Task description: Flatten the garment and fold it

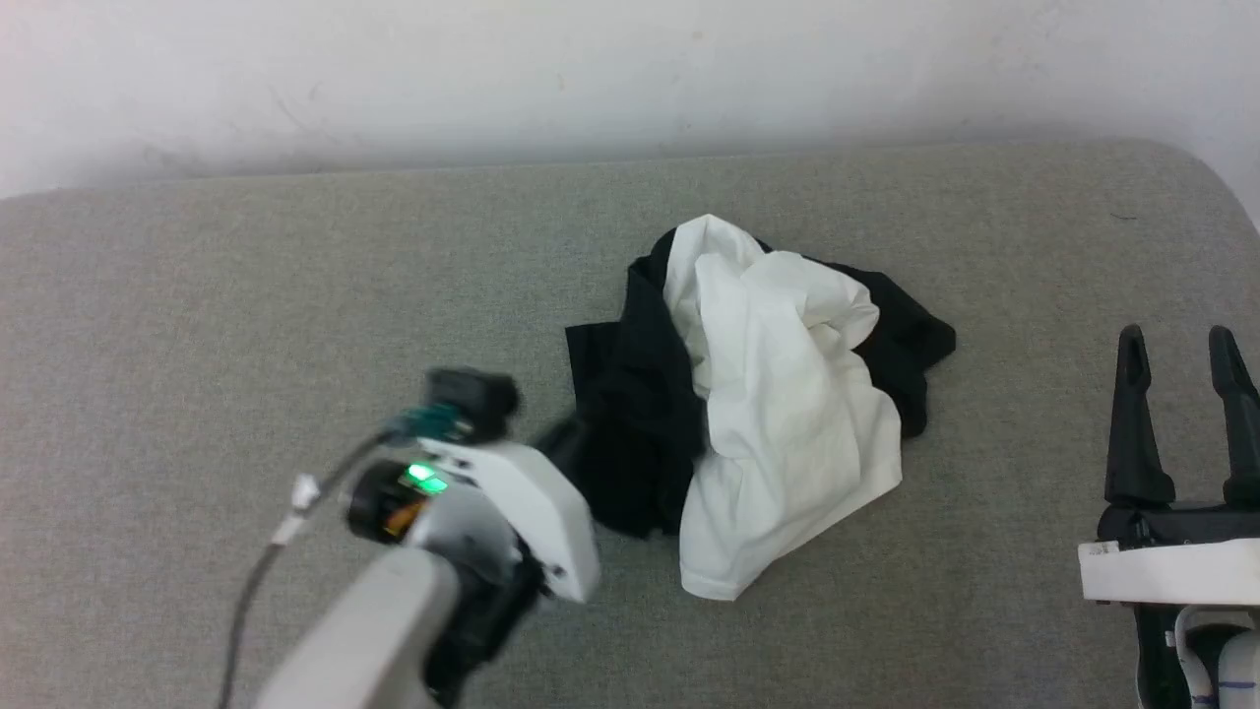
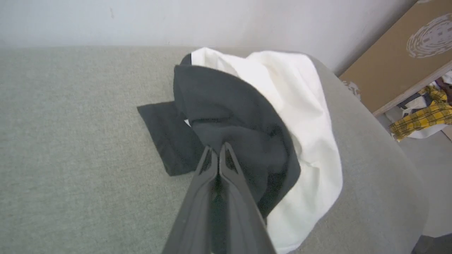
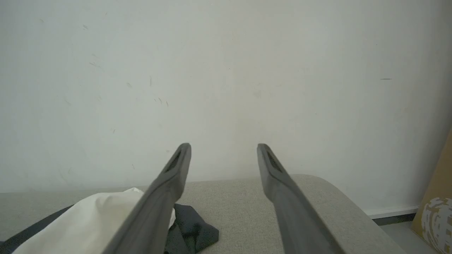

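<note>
The garment [image 1: 787,394] lies crumpled in a heap on the grey padded surface [image 1: 246,295], white cloth in the middle with black cloth on its left and right. My left gripper [image 1: 563,438] reaches in from the lower left to the heap's black left part. In the left wrist view its fingers are pressed together, and the left gripper [image 2: 219,150] is shut with its tips in a raised black fold of the garment [image 2: 303,106]. My right gripper [image 1: 1186,345] stands open at the right, well clear of the cloth. Between the open fingers of the right gripper [image 3: 223,150] is bare wall, with the garment [image 3: 91,215] low on the left.
A white wall [image 1: 630,69] runs along the far edge of the padded surface, whose right corner is rounded. Beyond that corner stand a cardboard panel [image 2: 399,60] and a pile of yellow plaid cloth [image 2: 423,118] on the floor. Bare grey padding lies left of the heap and in front of it.
</note>
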`<state>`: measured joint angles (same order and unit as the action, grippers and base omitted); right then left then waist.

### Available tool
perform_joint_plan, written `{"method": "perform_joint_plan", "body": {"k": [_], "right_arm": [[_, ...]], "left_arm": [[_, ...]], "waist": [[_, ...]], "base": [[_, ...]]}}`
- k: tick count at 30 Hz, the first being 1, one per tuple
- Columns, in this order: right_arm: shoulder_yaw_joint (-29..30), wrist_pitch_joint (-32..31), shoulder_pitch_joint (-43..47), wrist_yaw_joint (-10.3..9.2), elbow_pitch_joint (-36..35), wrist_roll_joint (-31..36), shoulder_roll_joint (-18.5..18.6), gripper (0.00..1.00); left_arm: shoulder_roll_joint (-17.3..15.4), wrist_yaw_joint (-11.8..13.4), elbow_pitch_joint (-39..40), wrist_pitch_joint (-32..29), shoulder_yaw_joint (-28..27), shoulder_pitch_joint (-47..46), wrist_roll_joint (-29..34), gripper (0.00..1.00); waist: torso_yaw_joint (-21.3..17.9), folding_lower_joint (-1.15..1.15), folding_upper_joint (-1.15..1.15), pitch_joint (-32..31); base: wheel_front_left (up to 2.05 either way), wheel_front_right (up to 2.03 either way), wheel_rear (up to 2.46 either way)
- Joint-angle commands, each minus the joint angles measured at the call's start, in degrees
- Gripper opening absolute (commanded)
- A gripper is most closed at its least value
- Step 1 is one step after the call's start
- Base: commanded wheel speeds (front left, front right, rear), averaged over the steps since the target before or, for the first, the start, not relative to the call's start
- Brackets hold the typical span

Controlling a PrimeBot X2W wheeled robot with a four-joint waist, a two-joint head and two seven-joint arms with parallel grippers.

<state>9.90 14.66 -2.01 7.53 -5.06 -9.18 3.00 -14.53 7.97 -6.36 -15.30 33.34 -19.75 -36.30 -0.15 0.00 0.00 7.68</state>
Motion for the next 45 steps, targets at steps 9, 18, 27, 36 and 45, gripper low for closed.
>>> {"method": "perform_joint_plan", "body": {"k": [9,18,27,36,45], "right_arm": [[0.6,0.2,0.1,-0.04,-0.5,-0.6,-0.1,1.0],[0.4,0.3,-0.7,-0.04,-0.5,-0.4,-0.1,1.0],[0.2,0.3,-1.3,-0.04,-0.2,0.2,-0.1,1.0],[-0.2,0.2,-1.0,-0.04,0.5,0.1,-0.1,1.0],[-1.0,0.2,0.2,-0.04,1.2,-0.4,-0.1,1.0]], "left_arm": [[-13.0,11.8,18.6,5.7,-21.4,9.3,-2.0,0.0],[-15.5,16.4,18.6,5.4,-29.3,22.8,-5.0,0.83],[-9.4,14.1,14.3,12.1,-27.5,21.7,-6.0,1.0],[-8.1,10.6,23.5,29.0,-29.4,17.8,2.2,1.0],[1.5,4.5,24.4,30.3,-28.6,23.6,18.0,1.0]], "waist": [[0.3,0.0,0.0,1.6],[1.2,0.0,0.0,3.8],[2.5,0.0,0.0,3.9],[2.4,0.0,0.0,1.8],[0.4,0.0,0.0,0.5]], "base": [[0.0,0.0,0.0],[0.0,0.0,0.0],[0.0,0.0,0.0],[0.0,0.0,0.0],[0.0,0.0,0.0]]}}
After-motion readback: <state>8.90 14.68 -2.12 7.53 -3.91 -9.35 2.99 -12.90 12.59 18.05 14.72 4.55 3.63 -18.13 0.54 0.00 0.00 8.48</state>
